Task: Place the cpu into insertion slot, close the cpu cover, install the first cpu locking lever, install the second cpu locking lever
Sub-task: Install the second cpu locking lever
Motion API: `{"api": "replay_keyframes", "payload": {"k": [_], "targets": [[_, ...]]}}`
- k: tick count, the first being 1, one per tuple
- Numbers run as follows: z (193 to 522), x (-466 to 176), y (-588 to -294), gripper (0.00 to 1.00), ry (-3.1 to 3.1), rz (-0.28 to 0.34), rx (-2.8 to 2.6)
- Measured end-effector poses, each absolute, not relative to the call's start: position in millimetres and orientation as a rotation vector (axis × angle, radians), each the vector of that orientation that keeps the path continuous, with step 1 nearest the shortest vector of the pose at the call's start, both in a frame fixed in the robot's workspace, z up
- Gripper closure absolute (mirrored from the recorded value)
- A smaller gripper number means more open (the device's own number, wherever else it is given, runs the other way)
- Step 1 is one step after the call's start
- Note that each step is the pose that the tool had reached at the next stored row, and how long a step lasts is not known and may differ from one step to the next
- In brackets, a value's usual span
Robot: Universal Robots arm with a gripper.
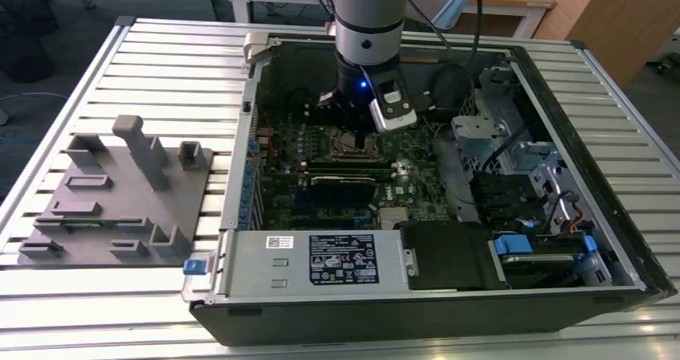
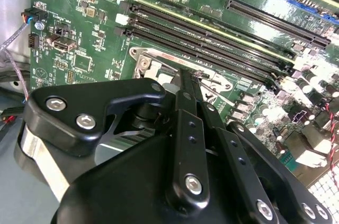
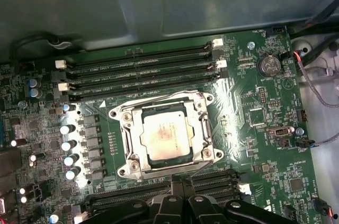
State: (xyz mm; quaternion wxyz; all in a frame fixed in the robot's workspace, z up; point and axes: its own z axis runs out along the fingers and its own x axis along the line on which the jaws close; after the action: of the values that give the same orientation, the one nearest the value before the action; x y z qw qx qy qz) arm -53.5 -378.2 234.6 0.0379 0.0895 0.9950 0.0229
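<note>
Inside the open computer case point(image 1: 595, 240), the gripper point(image 2: 185, 83) hangs over the green motherboard point(image 3: 254, 123), fingers drawn narrow and holding nothing, tips at the edge of the insertion slot point(image 3: 128, 168). The cpu point(image 3: 165, 134) lies flat in the slot with the cpu cover point(image 3: 200, 124) closed around it. Memory slots point(image 3: 137, 73) run just beside the slot on two sides.

Black tool point(image 2: 183, 83) fills lower part of second wrist view, bolted linkage arms spreading wide, narrow tip reaching down over insertion slot point(image 2: 159, 65). Silver rim of slot visible around tip, screw at one corner. Long black memory slots point(image 2: 212, 38) run in parallel rows just beyond slot on green motherboard point(image 2: 95, 17). Thin wires point(image 2: 13, 70) hang along board's edge.
</note>
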Motion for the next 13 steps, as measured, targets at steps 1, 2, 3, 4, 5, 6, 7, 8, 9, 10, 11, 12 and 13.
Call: {"api": "replay_keyframes", "payload": {"k": [1, 2, 3, 4, 5, 6, 7, 8, 9, 10, 11, 12, 13], "targets": [[234.6, -53.4, -378.2, 0.9, 3.053, 0.07, 0.275], [234.5, -53.3, -378.2, 0.9, 3.057, 0.07, 0.275], [234.4, -53.3, -378.2, 0.9, 3.061, 0.069, 0.276], [234.3, -53.4, -378.2, 0.9, 3.066, 0.068, 0.276], [234.4, -53.4, -378.2, 0.9, 3.068, 0.068, 0.276], [234.4, -53.4, -378.2, 0.9, 3.068, 0.068, 0.277], [234.4, -53.4, -378.2, 0.9, 3.068, 0.068, 0.277], [234.4, -53.4, -378.2, 0.9, 3.068, 0.068, 0.277], [234.3, -53.4, -378.1, 0.9, 3.068, 0.068, 0.277], [234.3, -53.4, -378.2, 0.9, 3.068, 0.068, 0.276], [234.2, -53.4, -378.2, 0.9, 3.068, 0.068, 0.275], [234.1, -53.3, -378.4, 0.9, 3.069, 0.069, 0.27], [234.0, -53.3, -378.6, 0.9, 3.07, 0.069, 0.263]]}}
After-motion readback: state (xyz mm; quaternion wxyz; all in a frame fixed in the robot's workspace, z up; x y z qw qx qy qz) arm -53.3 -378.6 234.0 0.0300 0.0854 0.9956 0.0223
